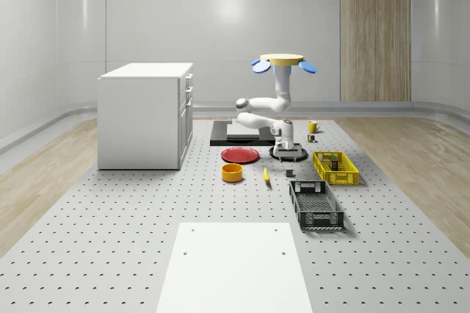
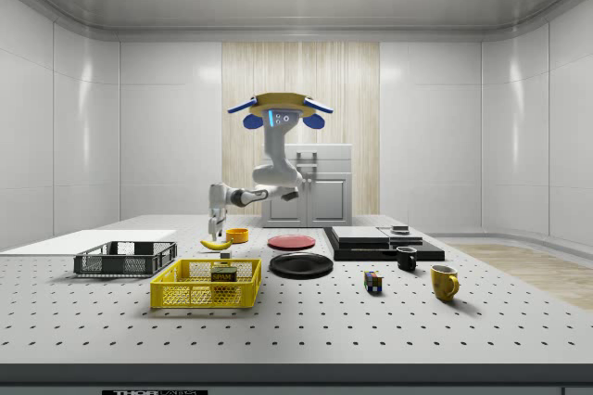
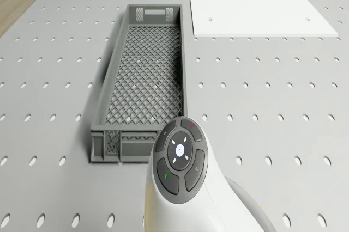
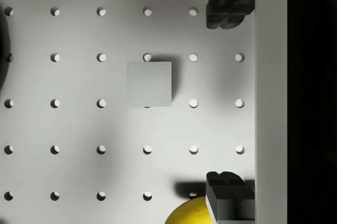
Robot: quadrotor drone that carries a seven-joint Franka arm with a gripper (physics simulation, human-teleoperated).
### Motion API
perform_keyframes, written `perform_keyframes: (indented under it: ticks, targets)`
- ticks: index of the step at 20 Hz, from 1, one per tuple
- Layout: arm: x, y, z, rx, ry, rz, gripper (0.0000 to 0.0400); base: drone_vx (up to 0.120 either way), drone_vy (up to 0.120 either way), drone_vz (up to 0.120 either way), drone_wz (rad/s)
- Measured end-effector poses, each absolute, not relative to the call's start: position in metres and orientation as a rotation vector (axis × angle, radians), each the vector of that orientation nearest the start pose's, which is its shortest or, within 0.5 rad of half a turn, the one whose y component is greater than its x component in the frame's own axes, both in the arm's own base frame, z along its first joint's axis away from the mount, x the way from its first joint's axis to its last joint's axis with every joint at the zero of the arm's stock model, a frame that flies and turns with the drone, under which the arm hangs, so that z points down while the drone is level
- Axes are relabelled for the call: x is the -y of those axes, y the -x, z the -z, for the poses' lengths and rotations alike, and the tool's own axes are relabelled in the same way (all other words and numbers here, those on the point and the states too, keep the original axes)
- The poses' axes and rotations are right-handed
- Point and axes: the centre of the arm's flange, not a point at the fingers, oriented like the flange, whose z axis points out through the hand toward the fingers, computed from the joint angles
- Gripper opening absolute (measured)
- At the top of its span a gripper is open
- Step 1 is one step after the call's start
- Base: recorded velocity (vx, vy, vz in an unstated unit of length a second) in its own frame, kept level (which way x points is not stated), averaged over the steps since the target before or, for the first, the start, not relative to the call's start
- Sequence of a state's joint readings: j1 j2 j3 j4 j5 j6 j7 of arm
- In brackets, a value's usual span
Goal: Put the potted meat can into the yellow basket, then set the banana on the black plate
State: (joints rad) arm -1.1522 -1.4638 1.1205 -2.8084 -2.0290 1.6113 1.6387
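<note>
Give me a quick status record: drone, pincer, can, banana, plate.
drone: hovering above the table, near the plate
pincer: open, low over the table next to the banana
can: in the yellow basket, upright
banana: on the table, not on the plate
plate: black, nothing on it

Whole-scene view looks down the table (image 1: 110, 254); side view faces it level, crosswise; both share it.
</note>
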Motion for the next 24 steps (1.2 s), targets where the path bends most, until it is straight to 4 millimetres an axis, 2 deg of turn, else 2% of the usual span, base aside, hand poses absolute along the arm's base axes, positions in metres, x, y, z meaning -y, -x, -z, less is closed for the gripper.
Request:
perform_keyframes:
  ticks: [7, 12, 16, 24]
  targets:
    - [-0.0080, -0.3065, -0.5617, 0.002, -0.001, -0.786, 0.0400, 0.000, -0.120, 0.000, 0.000]
    - [-0.0080, -0.3065, -0.5617, 0.002, -0.001, -0.786, 0.0400, 0.096, -0.120, 0.000, 0.000]
    - [-0.0080, -0.3065, -0.5617, 0.002, -0.001, -0.786, 0.0400, 0.000, -0.120, 0.000, 0.000]
    - [-0.0080, -0.3065, -0.5617, 0.002, -0.001, -0.786, 0.0400, 0.000, -0.105, -0.100, 0.000]
